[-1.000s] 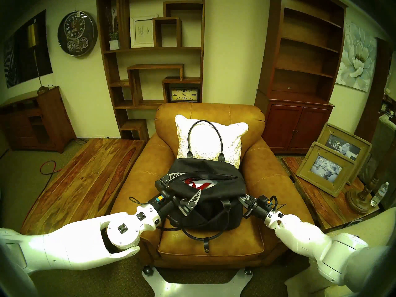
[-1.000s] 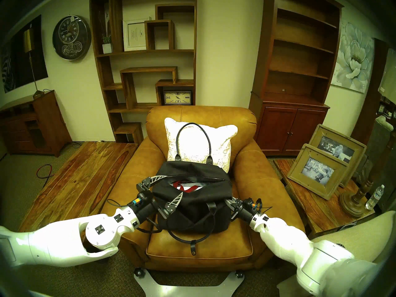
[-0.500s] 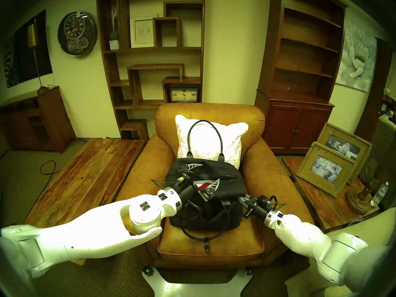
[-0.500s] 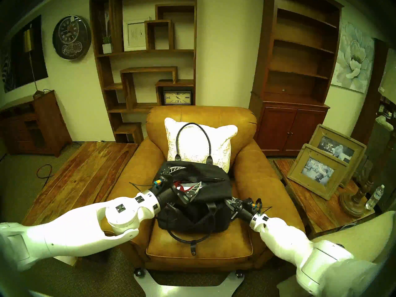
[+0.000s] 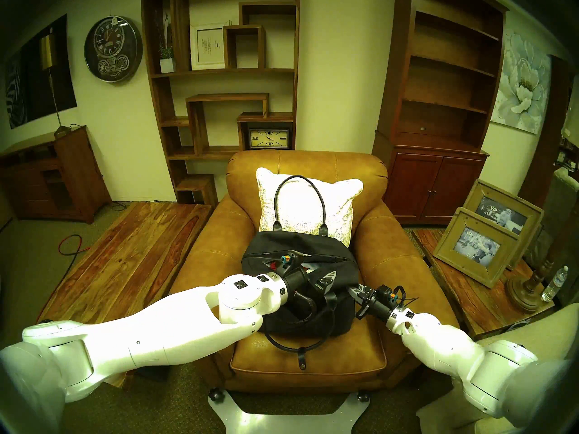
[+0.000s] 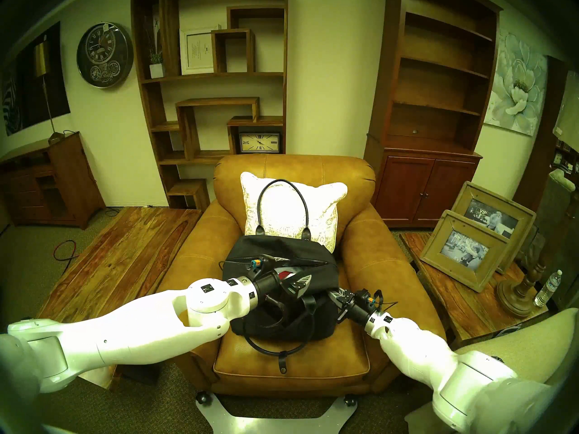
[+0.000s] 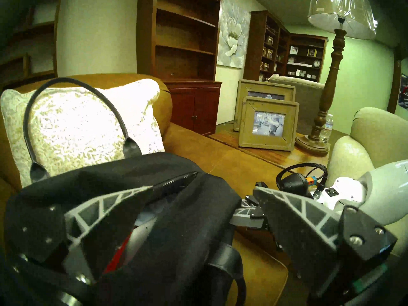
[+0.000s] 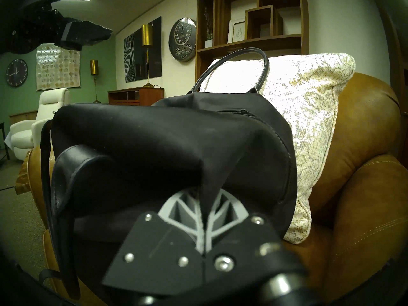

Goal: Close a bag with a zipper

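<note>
Over the armchair seat, the bag [image 5: 300, 298] lay with zipper [image 5: 326, 257] running left–right; left end effector [image 5: 313, 265], fingers wide, straddled it mid-length; right end effector [image 8: 204, 201] pinched the bag's near-right corner.

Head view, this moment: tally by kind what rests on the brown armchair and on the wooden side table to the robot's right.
black bag: 1
white cushion: 1
picture frames: 2
water bottle: 1
lamp: 1
Total: 6
</note>
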{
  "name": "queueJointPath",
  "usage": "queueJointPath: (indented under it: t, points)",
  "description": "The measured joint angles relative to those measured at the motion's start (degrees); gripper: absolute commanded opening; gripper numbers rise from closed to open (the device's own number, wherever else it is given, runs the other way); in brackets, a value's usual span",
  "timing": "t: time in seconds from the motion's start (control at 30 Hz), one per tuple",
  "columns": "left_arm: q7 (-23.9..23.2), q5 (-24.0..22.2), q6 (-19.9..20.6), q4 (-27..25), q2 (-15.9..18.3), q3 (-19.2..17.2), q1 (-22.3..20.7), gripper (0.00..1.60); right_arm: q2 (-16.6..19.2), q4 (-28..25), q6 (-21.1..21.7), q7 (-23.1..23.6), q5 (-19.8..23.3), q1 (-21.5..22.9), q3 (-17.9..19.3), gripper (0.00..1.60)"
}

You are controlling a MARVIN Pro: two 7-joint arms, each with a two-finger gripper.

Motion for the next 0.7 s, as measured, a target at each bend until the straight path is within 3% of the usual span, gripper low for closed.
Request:
queueJointPath:
  t: [0.7]
  points:
    - [-0.89, -9.02, 4.23, 15.66, -12.66, 4.34, -7.56, 1.60, -0.17, -0.01, -0.69, 0.17, -1.51, -0.01, -0.27, 0.00]
